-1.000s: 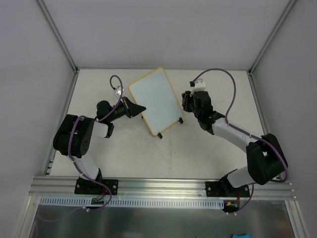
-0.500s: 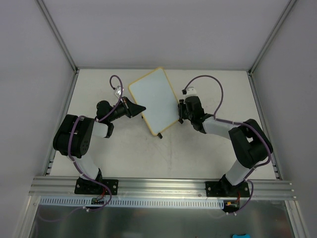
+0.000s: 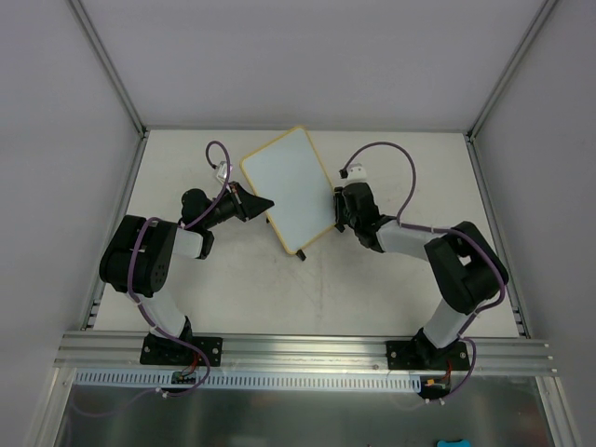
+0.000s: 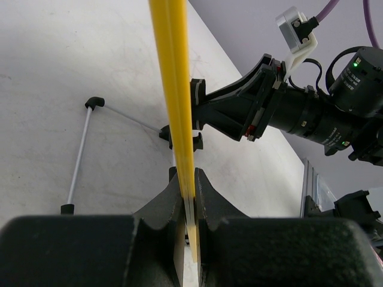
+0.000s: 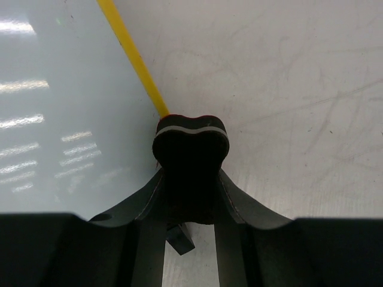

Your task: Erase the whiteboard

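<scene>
**Q:** What is on the left?

**A:** The black two-finger left gripper [image 3: 262, 203] reaches in low over the pale grey table [image 3: 372, 298]. Its fingers are pinched tight on the left edge of a small rectangular whiteboard [image 3: 289, 186] with rounded corners and a thin yellow rim.

**Q:** Where is that whiteboard?

**A:** In the middle of the table, toward the far side and turned at an angle. It is propped on thin wire legs with little black feet [image 4: 94, 103]. Its glossy white face reflects bands of light.

**Q:** And on the right?

**A:** The right gripper [image 3: 339, 207] is clamped on a small black eraser block [image 5: 190, 140] with a pale stripe. The block sits right at the board's right rim, near the lower corner.
</scene>
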Controlling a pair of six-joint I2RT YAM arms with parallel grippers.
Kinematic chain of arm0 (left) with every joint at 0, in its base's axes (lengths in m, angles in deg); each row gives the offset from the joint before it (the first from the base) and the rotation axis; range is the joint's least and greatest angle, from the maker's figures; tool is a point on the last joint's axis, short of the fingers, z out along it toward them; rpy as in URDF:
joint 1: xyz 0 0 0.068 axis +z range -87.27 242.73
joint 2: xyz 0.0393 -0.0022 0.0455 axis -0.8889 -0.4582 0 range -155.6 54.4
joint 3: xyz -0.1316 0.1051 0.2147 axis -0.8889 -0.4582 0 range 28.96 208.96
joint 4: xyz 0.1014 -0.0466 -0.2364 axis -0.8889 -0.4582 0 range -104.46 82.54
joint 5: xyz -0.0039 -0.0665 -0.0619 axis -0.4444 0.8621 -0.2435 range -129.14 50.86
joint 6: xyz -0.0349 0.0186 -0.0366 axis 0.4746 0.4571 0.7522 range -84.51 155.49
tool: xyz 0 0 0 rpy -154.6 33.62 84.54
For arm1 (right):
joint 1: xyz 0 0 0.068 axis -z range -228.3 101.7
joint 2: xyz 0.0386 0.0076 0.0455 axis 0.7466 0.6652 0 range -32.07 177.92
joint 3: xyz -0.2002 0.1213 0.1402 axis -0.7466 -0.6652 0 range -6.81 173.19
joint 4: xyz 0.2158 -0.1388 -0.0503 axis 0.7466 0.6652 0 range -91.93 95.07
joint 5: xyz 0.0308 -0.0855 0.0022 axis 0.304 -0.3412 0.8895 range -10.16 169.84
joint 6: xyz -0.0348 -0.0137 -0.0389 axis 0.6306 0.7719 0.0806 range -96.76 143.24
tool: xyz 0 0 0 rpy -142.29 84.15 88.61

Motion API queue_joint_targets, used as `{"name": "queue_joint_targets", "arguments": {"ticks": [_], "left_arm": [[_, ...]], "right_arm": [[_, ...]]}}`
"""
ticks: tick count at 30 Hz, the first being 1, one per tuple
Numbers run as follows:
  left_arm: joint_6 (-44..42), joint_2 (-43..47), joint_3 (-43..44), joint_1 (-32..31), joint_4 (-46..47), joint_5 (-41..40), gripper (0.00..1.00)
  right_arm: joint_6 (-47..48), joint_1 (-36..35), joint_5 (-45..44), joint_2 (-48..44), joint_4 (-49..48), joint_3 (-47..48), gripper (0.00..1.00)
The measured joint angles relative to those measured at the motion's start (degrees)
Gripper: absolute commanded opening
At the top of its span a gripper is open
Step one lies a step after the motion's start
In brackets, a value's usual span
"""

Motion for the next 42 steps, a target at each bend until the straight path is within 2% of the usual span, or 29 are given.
{"name": "queue_joint_targets", "arguments": {"ticks": [16,42], "left_arm": [[-0.17,0.24,-0.02,0.0,-0.02,-1.29,0.0],[-1.18,0.42,-0.02,0.0,-0.07,-0.94,0.0]], "right_arm": [[1.27,-0.66,-2.32,3.61,5.42,7.69,0.0],[1.2,1.36,0.31,6.21,4.72,18.21,0.0]]}}
